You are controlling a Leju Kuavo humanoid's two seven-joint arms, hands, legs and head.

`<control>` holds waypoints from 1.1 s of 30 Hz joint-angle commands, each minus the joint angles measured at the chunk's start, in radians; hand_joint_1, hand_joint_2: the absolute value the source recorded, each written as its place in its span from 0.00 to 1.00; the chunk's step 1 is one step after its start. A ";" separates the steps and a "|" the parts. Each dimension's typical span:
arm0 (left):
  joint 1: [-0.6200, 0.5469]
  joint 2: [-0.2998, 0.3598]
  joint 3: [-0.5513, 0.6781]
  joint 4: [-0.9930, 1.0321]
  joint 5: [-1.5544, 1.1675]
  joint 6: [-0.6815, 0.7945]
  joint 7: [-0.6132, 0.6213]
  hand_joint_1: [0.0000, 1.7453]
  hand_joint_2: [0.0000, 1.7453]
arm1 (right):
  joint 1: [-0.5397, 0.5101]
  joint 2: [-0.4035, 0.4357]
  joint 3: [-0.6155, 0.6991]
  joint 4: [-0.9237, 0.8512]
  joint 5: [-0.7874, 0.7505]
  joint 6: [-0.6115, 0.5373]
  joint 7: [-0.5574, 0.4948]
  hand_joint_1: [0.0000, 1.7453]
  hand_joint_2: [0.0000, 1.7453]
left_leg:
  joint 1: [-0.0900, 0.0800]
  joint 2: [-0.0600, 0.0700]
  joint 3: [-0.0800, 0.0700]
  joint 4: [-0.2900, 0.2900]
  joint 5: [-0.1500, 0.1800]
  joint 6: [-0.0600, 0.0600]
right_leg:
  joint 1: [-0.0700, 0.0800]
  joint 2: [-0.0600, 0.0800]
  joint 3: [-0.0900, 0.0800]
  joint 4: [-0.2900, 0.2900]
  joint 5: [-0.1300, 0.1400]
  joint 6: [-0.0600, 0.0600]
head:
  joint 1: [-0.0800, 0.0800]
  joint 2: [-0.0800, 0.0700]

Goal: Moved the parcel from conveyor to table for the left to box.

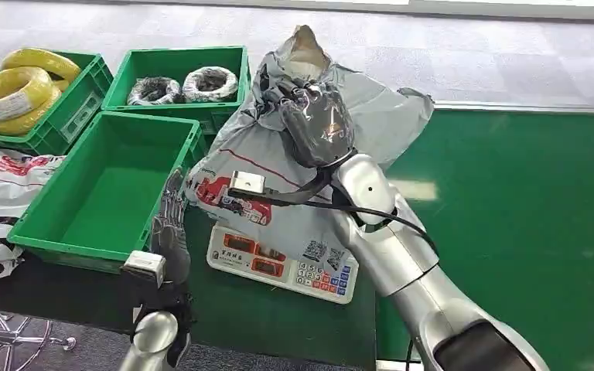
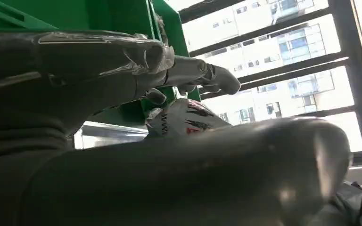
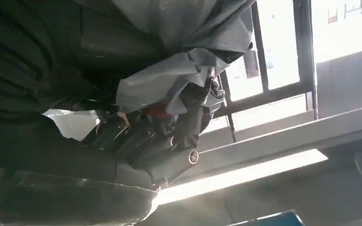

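Crates: three green plastic crates (image 1: 100,197); one with yellow cable coils (image 1: 15,89), one with two dark coils (image 1: 182,85), nearest one bare.
Parcel: one crumpled grey plastic mailer bag (image 1: 387,124) with red print, draped over the white weighing scale (image 1: 278,270) on the dark table (image 1: 278,325).
Right hand (image 1: 317,124): fingers clamped on the bag's gathered top.
Left hand (image 1: 170,224): raised beside the nearest crate, fingers straight and apart, holding nothing.

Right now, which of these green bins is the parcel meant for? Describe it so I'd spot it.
Start at the green crates on the left. The empty crate is nearest the robot, beside its left hand. The others hold coiled cable; it holds nothing.
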 commanded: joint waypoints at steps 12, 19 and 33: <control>-0.010 0.013 0.012 0.032 -0.008 0.005 0.006 0.00 0.00 | 0.004 0.003 -0.008 0.090 0.017 -0.048 0.008 0.00 1.00 | -0.001 0.001 0.001 -0.002 0.001 0.001 | 0.000 -0.001 0.001 -0.001 0.001 -0.001 | 0.000 0.000; -0.023 0.007 0.018 0.040 -0.008 0.006 0.002 0.00 0.00 | 0.007 -0.011 -0.033 0.056 0.025 -0.044 0.001 0.00 1.00 | 0.000 0.000 0.000 -0.001 0.001 0.001 | 0.000 -0.001 0.000 -0.001 0.000 -0.001 | 0.000 0.000; -0.014 -0.003 0.043 0.020 -0.016 -0.009 0.002 0.00 0.00 | 0.002 -0.029 -0.062 0.034 0.036 -0.081 0.017 0.00 1.00 | -0.001 0.000 0.000 -0.001 0.001 0.002 | 0.000 -0.002 0.001 -0.001 0.001 -0.001 | 0.000 0.000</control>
